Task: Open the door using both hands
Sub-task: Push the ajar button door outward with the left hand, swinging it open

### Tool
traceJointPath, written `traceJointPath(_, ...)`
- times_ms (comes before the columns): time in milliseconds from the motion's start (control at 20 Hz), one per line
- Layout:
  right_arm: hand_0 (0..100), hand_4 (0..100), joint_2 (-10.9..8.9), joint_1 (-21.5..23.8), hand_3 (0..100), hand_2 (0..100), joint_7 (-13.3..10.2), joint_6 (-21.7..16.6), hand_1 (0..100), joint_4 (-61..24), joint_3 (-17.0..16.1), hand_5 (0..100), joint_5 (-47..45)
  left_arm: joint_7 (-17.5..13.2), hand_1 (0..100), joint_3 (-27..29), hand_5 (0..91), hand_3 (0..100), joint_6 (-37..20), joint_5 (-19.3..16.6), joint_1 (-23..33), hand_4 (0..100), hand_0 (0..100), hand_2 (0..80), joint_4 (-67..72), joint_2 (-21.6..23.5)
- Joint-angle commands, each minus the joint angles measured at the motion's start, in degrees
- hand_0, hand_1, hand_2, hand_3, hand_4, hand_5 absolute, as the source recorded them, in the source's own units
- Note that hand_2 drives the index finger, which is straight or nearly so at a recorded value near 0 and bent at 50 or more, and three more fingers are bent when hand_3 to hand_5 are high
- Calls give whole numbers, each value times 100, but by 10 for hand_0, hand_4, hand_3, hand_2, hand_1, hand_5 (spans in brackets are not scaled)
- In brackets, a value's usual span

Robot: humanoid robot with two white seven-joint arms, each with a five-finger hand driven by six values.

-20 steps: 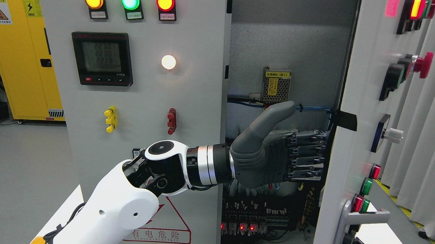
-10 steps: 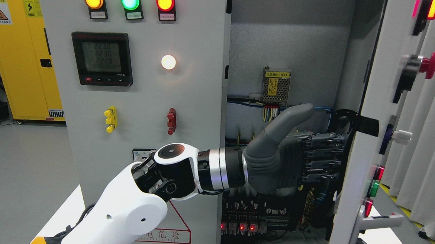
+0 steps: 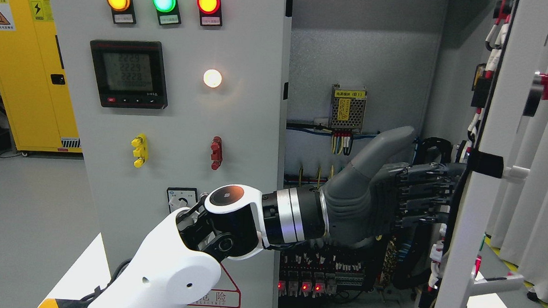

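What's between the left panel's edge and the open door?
Head view: the left robot hand, reaching across the cabinet opening to the door, fingers at its inner side. Behind it: a power supply, wiring.

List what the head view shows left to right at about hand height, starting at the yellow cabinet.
Yellow cabinet → yellow switch → red switch → left hand → open door → curtain.
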Motion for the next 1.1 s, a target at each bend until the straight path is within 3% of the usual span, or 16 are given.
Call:
traceJointPath(0,218,0,0,0,0,0,5,-5,0,0,114,0,0,48,0,-27,0,0,8,0,4,0,0,0,-165,-389)
traceJointPath(250,218,0,0,0,0,0,13,-5,0,0,114,0,0,311,0,-124,0,0,8,0,4,0,0,0,-156,-688)
traceJointPath(851,219,0,0,0,0,0,31,-13,0,0,114,0,0,347,0,-405,0,0,-53,-500,-84,0,0,0,546,-1646)
traceJointPath(1051,219,0,0,0,0,0,49,-22,0,-9,114,0,0,355,0,-652,0,0,-167,-510,-321,0,0,0,767,-1664)
